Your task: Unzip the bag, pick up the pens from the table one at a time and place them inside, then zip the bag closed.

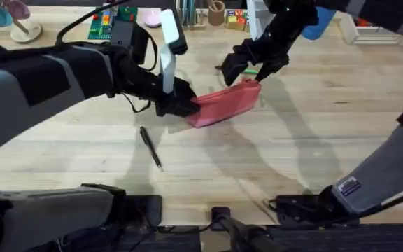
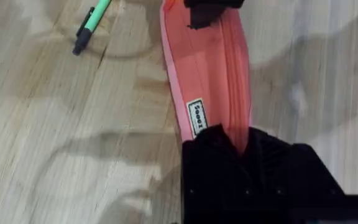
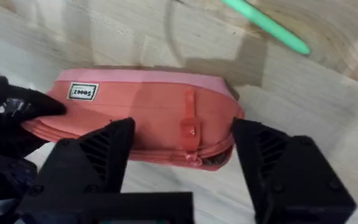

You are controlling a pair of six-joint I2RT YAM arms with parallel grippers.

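Soft salmon-pink fabric pencil pouch (image 1: 224,103), oblong, lies near the middle of the pale plank wooden tabletop (image 1: 313,147), tilted so its right end sits farther from the arm bases than its left. Left gripper (image 1: 182,105), black-fingered, is at the pouch's left end; in the left wrist view its fingers (image 2: 211,149) are closed on that end of the fabric, just past a small white label (image 2: 197,118) sewn on the pouch's side. Right gripper (image 1: 247,70) hangs over the pouch's right end; in the right wrist view its two black fingers (image 3: 107,149) stand wide apart, one over the pouch's body and the other at its right end, with nothing pinched between them. A salmon zipper pull tab (image 3: 188,127) lies flat on the fabric near that end, between the spread fingers. The zipper line runs along the pouch's upper edge; cannot tell whether it is partly undone. Slim light green pen with a black tip (image 2: 91,26) lies on the wood beyond the pouch, near the right gripper, apart from the fabric. Slim all-black pen (image 1: 150,148) lies on the wood nearer the arm bases, left of the pouch, well apart from it.
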